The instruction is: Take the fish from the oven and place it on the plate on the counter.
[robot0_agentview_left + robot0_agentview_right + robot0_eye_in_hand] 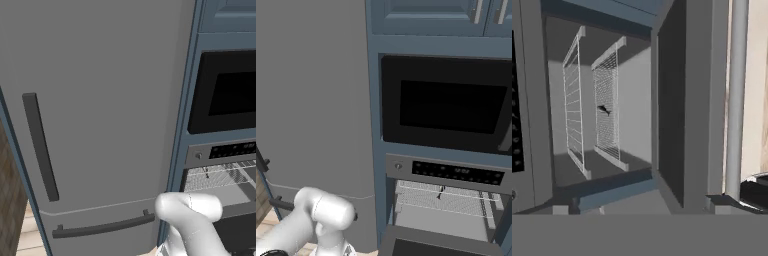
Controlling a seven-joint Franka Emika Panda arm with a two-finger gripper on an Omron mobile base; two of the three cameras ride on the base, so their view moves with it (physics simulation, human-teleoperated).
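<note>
The oven (pixel 448 200) stands with its door (pixel 687 100) open, set into a tall blue-grey cabinet column (pixel 375 125). Its control strip (pixel 456 172) — a small knob at one end, a dark display beside it — runs across the top of the cavity in both base views. Above the oven sits a black-windowed appliance (pixel 448 105). To the left of the column stands a large grey refrigerator (pixel 100 110) with two dark handles, one upright and one level.

In the hand view the scene appears rolled on its side. Two wire racks (pixel 607 105) show inside the oven cavity, and the fish (pixel 604 109) appears as a small dark shape on the farther, finer-meshed rack, towards the middle of it. The fish is too small in that view for further detail. The oven door's long grey handle (pixel 734 100) runs beside pale wood-toned flooring.

The white arm (pixel 192 220) rises at the bottom of both base views, its elbow in front of the refrigerator's lower part. The gripper's fingertips cannot be made out in the frames — whether its jaws stand apart or together cannot be told, and nothing is seen held. The fish lies well inside the oven, apart from the arm.
</note>
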